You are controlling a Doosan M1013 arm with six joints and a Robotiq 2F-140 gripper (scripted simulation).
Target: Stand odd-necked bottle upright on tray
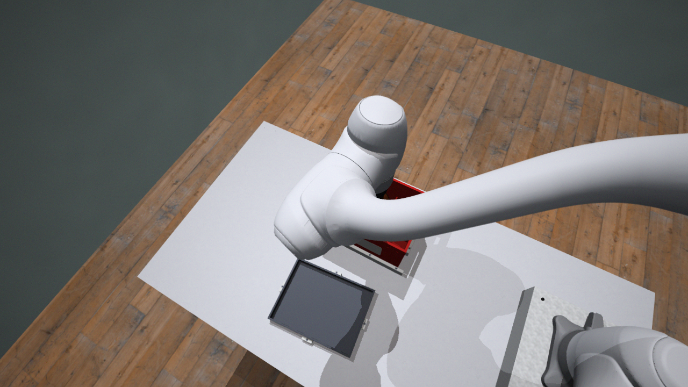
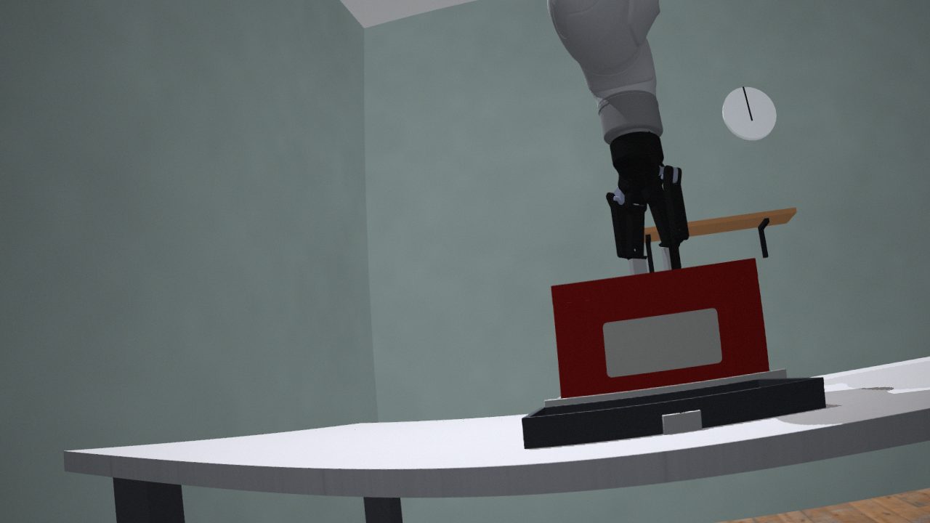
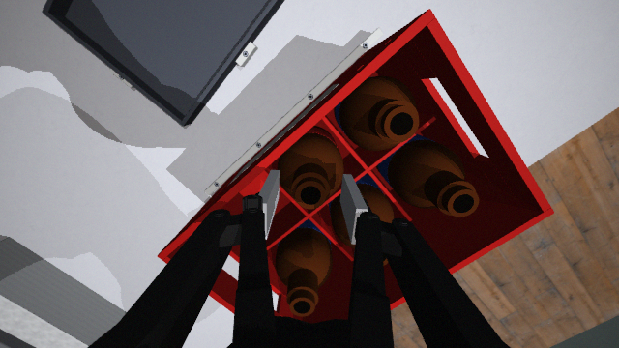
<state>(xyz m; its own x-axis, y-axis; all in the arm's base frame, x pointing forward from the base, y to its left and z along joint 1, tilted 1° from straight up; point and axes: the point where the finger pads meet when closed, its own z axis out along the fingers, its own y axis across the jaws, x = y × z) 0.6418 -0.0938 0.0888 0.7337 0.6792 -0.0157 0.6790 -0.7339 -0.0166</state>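
Note:
The red crate (image 1: 395, 255) (image 2: 578, 344) (image 3: 490, 114) stands on the table and holds several brown bottles. My gripper (image 2: 652, 261) (image 3: 309, 186) points down over the crate, its fingers part open with gaps at both sides of the neck of one bottle (image 3: 310, 159) by the crate's tray-side wall. Another bottle (image 3: 304, 256) is below it in the wrist view; two bottles (image 3: 372, 108) (image 3: 426, 169) are to the right. One more bottle (image 3: 382, 205) is partly hidden by a finger. The dark tray (image 1: 312, 298) (image 2: 598, 416) (image 3: 184, 43) holds nothing. The arm hides my fingers in the top view.
Dividers (image 3: 345, 146) split the crate into cells. A pale strip (image 3: 285, 118) with screws runs along the crate's base, and small pale brackets (image 1: 307, 341) (image 3: 247, 54) sit at the tray's sides. The robot's base stands on a pale block (image 1: 524, 336) on the right in the top view.

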